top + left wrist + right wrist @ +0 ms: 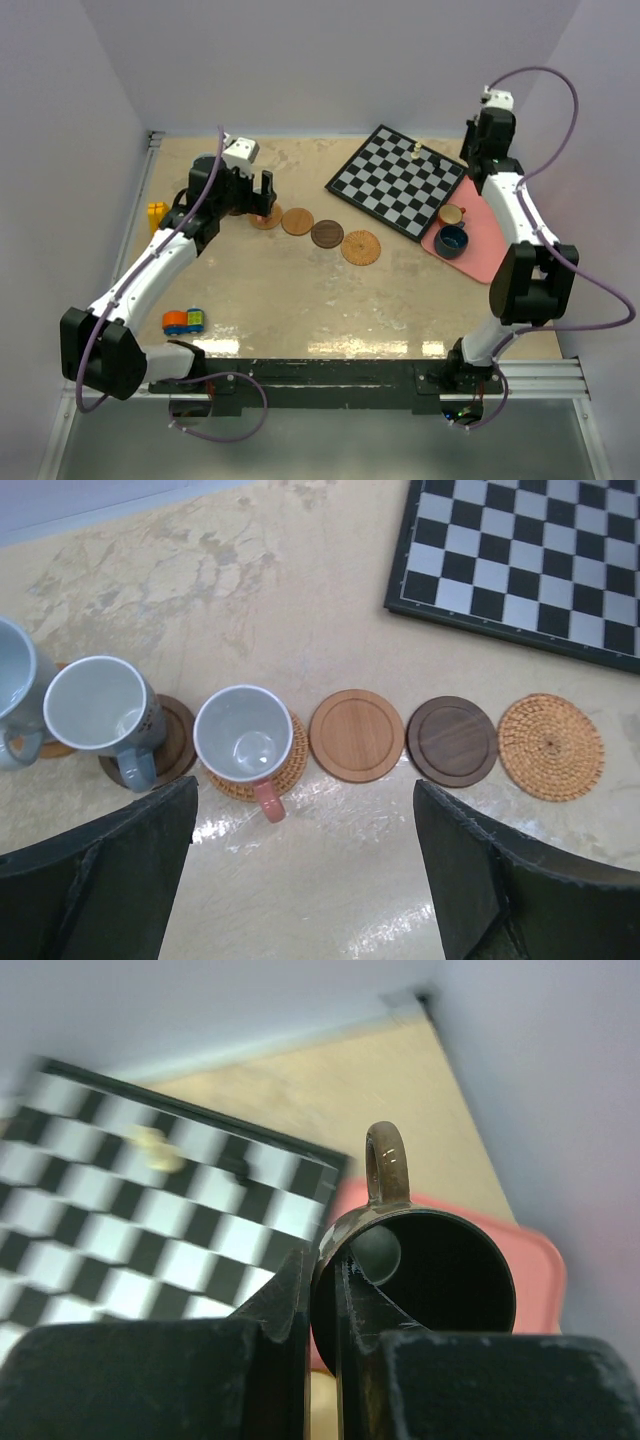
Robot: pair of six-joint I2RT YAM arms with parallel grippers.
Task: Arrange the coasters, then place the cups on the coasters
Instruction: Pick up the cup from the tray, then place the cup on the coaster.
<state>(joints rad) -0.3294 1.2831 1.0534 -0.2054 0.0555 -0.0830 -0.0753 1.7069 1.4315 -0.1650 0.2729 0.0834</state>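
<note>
Right gripper (325,1285) clamped on rim of dark glossy handled cup (440,1290)
Cup's brown loop handle at 12 o'clock, pink tray (520,1250) behind; left gripper (305,805) spread wide above three bare round coasters (452,741), at 3 o'clock of white pink-handled cup (245,735)

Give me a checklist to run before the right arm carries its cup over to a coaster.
1. Grip: the right tool pinches the rim of the dark cup, one finger inside, one outside: ok.
2. Cup lifted clear of the pink tray: ok.
3. Free target: the plain wood coaster, dark brown coaster and woven coaster all lie bare: ok.
4. Left tool empty: open, holding nothing: ok.
5. Left tool out of the way: it hangs over the row near the plain wood coaster: likely not ok.
6. Placed cups upright on their coasters: pink-handled cup and grey cup: ok.
</note>
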